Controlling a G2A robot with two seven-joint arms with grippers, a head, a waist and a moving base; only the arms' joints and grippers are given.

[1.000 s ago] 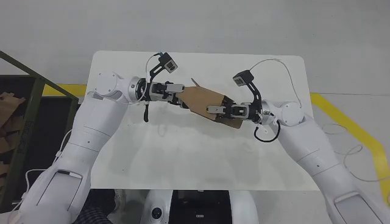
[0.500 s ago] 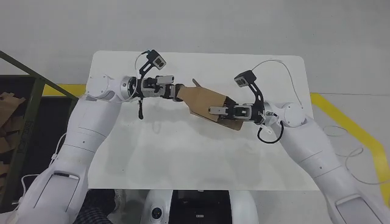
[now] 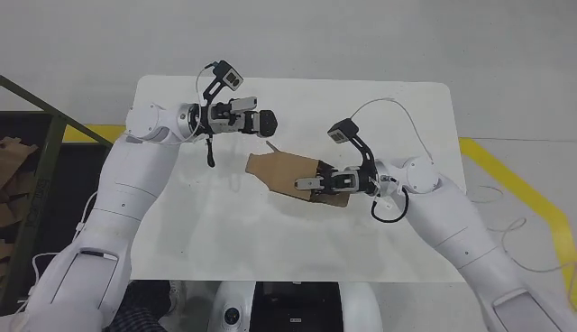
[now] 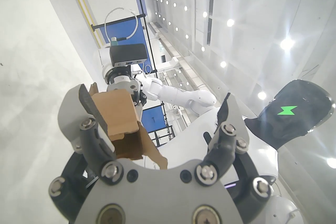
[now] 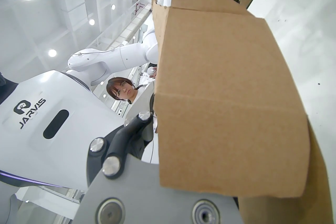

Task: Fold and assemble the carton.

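Observation:
A partly opened-up brown carton (image 3: 281,170) hangs low over the middle of the white table (image 3: 406,106). My right gripper (image 3: 311,185) is shut on the carton's right end. In the right wrist view the carton (image 5: 225,104) covers the fingers, with a flap sticking out at its far end. My left gripper (image 3: 268,123) is open and holds nothing, a short way behind the carton and apart from it. In the left wrist view the left gripper (image 4: 157,107) has its jaws spread wide, with the carton (image 4: 118,109) farther off.
A dark bin (image 3: 22,179) with cardboard pieces stands beside the table's left edge. A yellow floor line (image 3: 505,174) runs off to the right. A thin cable (image 3: 406,115) arcs above the right forearm.
My left gripper drew back from the carton's left end. The right arm carried the carton toward the near side and slightly left.

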